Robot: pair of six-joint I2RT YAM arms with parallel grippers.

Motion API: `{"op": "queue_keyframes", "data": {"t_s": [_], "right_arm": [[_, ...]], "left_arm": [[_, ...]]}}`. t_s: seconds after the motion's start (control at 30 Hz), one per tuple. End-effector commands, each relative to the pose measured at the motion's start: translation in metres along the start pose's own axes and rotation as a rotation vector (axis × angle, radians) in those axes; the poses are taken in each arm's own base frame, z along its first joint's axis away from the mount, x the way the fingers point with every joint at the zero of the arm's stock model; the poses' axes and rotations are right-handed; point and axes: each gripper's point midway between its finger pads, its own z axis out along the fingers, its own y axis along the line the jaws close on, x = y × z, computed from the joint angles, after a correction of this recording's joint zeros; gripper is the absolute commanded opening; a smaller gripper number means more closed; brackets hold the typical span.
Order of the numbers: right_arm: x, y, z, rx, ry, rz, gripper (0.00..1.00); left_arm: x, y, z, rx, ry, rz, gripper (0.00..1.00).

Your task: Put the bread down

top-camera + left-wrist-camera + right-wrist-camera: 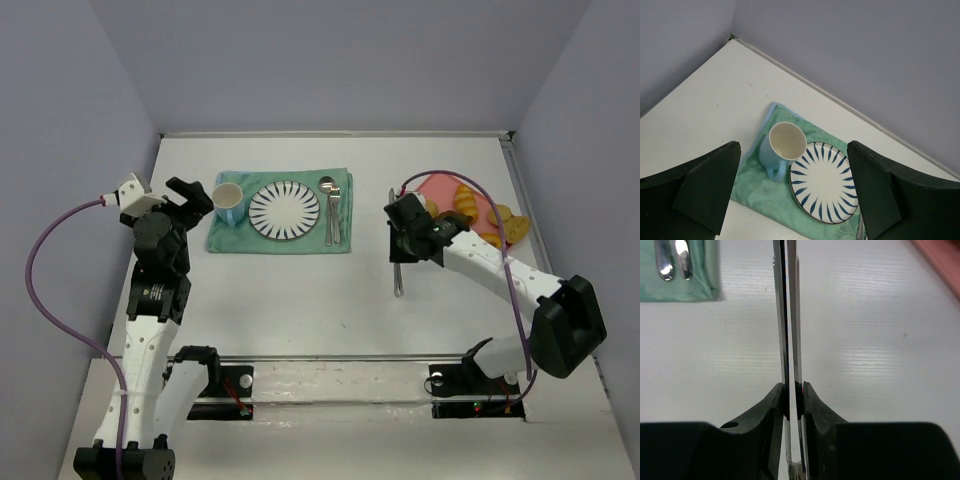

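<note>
Several golden-brown baked pieces lie on a pink tray (437, 186) at the far right. A small round one (431, 207) at the tray's left edge looks like the bread, partly hidden by my right gripper. My right gripper (398, 256) (794, 390) is shut on a pair of metal tongs (790, 315), whose tip shows over the bare table (398, 285). The tongs hold nothing. My left gripper (193, 196) (795, 192) is open and empty, just left of the blue cup (782, 147).
A green napkin (228, 236) at the far centre carries the blue cup (227, 195), a white plate with blue stripes (284, 211) (825, 182), and a spoon and fork (331, 205). The tray's corner shows in the right wrist view (942, 262). Grey walls surround the table.
</note>
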Motion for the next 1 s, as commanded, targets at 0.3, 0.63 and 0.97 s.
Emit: {"op": "queue_keyframes", "data": {"t_s": [0.3,0.63,0.97], "right_arm": [[-0.064,-0.048,-0.034,0.044,-0.081,0.159,0.39],[-0.092,-0.071,-0.043,0.115,-0.106,0.139,0.57],[-0.111,-0.083,-0.044,0.177,-0.116,0.099,0.61]], "left_arm": [[-0.020,-0.003,-0.004,0.002,-0.066,-0.019,0.99],[-0.021,-0.001,-0.003,-0.010,-0.068,-0.021,0.99],[-0.018,0.001,-0.002,-0.022,-0.063,-0.022,0.99]]}}
